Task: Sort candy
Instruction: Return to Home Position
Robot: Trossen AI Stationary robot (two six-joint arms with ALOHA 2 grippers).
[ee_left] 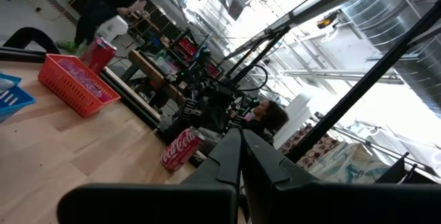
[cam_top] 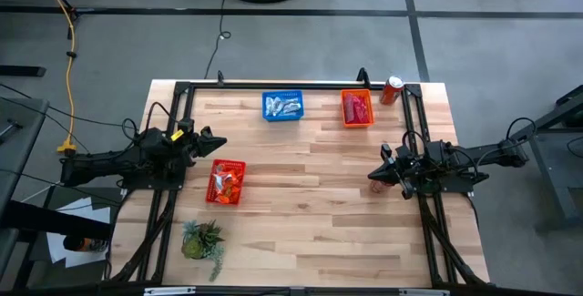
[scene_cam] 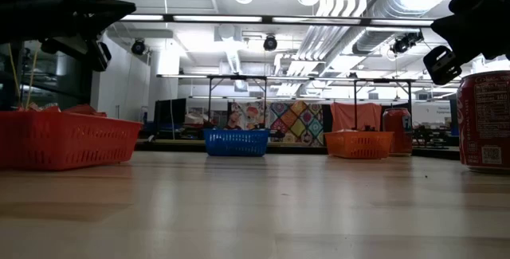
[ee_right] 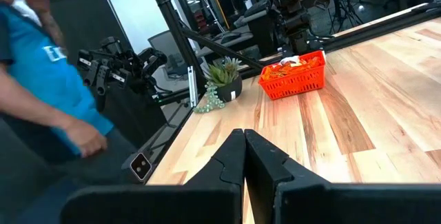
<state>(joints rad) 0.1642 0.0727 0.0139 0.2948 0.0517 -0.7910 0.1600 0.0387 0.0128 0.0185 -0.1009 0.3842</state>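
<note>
The candy lies in three mesh baskets on the wooden table. Blue-and-white pieces [cam_top: 284,107] are in the blue basket [cam_top: 266,114] at the far edge. Red and pink pieces [cam_top: 359,109] are in the orange basket [cam_top: 345,118] beside it. Orange and white pieces [cam_top: 225,183] are in the red basket [cam_top: 239,166] at the left. My left gripper [cam_top: 221,140] hangs shut and empty above the table, just to the far left of the red basket. My right gripper [cam_top: 371,177] hangs shut and empty at the table's right. Both show shut in their wrist views [ee_left: 241,162] [ee_right: 244,156].
One red soda can [cam_top: 392,89] stands at the far right corner, and another [scene_cam: 484,119] stands by my right gripper. A small potted plant [cam_top: 202,239] stands at the near left. A person in a blue shirt [ee_right: 41,79] is beyond the table's near-left side.
</note>
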